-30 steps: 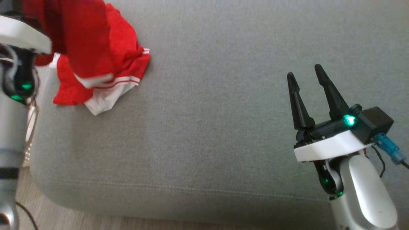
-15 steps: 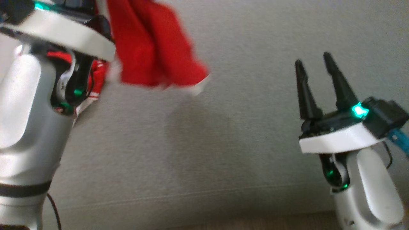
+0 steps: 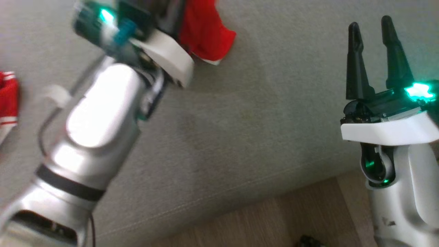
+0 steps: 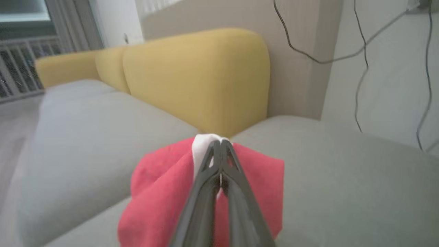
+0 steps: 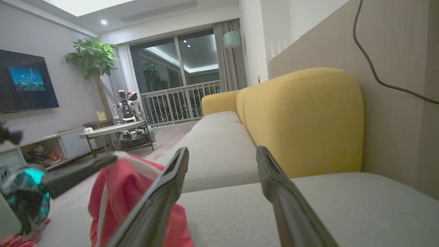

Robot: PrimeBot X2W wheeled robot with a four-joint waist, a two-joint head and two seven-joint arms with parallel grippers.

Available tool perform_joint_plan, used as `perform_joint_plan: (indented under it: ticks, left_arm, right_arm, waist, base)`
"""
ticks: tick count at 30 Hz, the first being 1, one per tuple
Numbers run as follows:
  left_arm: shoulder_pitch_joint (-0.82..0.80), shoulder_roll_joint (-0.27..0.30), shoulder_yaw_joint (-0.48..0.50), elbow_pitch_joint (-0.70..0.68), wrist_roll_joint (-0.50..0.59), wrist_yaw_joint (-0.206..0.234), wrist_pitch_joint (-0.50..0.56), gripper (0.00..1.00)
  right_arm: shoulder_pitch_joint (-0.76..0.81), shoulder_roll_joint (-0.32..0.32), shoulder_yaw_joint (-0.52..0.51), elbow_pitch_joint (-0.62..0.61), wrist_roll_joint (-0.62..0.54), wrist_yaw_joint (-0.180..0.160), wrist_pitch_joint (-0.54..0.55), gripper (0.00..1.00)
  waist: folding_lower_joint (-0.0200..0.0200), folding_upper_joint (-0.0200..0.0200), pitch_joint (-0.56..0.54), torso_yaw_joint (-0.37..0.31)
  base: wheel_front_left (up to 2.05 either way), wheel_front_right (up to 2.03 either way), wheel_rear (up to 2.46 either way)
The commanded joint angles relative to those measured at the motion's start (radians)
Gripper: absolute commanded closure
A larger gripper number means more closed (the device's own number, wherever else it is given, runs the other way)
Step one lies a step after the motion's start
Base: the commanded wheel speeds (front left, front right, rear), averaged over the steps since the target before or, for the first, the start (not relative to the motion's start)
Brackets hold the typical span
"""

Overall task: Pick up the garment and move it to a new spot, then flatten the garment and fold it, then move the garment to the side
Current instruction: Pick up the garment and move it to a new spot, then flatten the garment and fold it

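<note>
Red soft-cloth garment with white trim hung pinched in the left gripper's shut jaws over the grey fabric sofa seat, right gripper wide open and empty: pick-up looked done, with placing, flattening, folding and moving aside all yet to come.

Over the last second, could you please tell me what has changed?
The left gripper, shut on the red garment, carried it to the right, away from the striped red cloth lying on the sofa. The right gripper stayed open and empty; that cloth stayed put.
</note>
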Motion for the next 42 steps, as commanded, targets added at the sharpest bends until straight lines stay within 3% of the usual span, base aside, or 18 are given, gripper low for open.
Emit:
perform_joint_plan:
  ticks: [1,5,6,7,8,15,22,26,30,36,42]
  left_arm:
    - [-0.013,-0.009,0.004,0.013,0.009,-0.011,-0.016,1.0]
    - [0.027,-0.079,-0.072,0.123,0.013,-0.053,-0.052,1.0]
    - [0.034,-0.092,-0.087,0.142,0.012,-0.063,-0.061,0.91]
    - [0.041,-0.103,-0.097,0.158,0.012,-0.067,-0.072,0.42]
    - [0.046,-0.112,-0.104,0.17,0.01,-0.069,-0.081,0.0]
    - [0.058,-0.127,-0.065,0.178,-0.019,-0.046,-0.138,0.0]
    - [0.169,-0.035,0.085,0.015,-0.049,0.026,-0.156,0.0]
    - [0.327,0.028,0.203,-0.138,-0.039,0.068,-0.156,0.0]
    - [0.503,0.043,0.297,-0.232,-0.034,0.077,-0.156,0.0]
    - [0.68,-0.015,0.356,-0.27,-0.004,0.082,-0.156,0.0]
    - [0.765,-0.098,0.424,-0.261,0.024,0.048,-0.156,0.0]
  right_arm:
    - [-0.032,0.005,0.013,-0.039,0.011,0.0,-0.006,0.0]
    - [-0.025,0.005,-0.001,-0.036,0.015,0.0,-0.006,0.0]
    - [-0.022,0.005,-0.004,-0.034,0.014,0.0,-0.006,0.0]
    - [-0.02,0.005,-0.007,-0.03,0.012,0.0,-0.006,0.0]
    - [-0.018,0.005,-0.011,-0.026,0.009,0.0,-0.006,0.0]
    - [0.002,0.005,-0.02,0.012,-0.021,0.0,-0.006,0.0]
    - [0.047,0.005,-0.004,0.06,-0.076,0.0,-0.006,0.0]
    - [0.082,0.005,-0.013,0.074,-0.149,0.0,-0.006,0.0]
    - [0.123,0.005,-0.03,0.102,-0.164,0.0,-0.006,0.0]
    - [0.172,0.005,-0.047,0.12,-0.178,0.0,-0.006,0.0]
    - [0.182,0.005,-0.041,0.137,-0.168,0.0,-0.006,0.0]
  waist:
    - [0.0,0.0,0.056,-0.059]
    - [0.0,0.0,0.062,-0.073]
    - [0.0,0.0,0.06,-0.073]
    - [0.0,0.0,0.055,-0.07]
    - [0.0,0.0,0.049,-0.067]
    - [0.0,0.0,-0.03,0.013]
    - [0.0,0.0,-0.142,0.132]
    - [0.0,0.0,-0.187,0.196]
    - [0.0,0.0,-0.222,0.247]
    - [0.0,0.0,-0.262,0.285]
    - [0.0,0.0,-0.279,0.281]
  base:
    - [0.0,0.0,0.0]
    - [0.0,0.0,0.0]
    - [0.0,0.0,0.0]
    - [0.0,0.0,0.0]
    - [0.0,0.0,0.0]
    - [0.0,0.0,0.0]
    - [0.0,0.0,0.0]
    - [0.0,0.0,0.0]
    - [0.0,0.0,0.0]
    - [0.0,0.0,0.0]
    - [0.0,0.0,0.0]
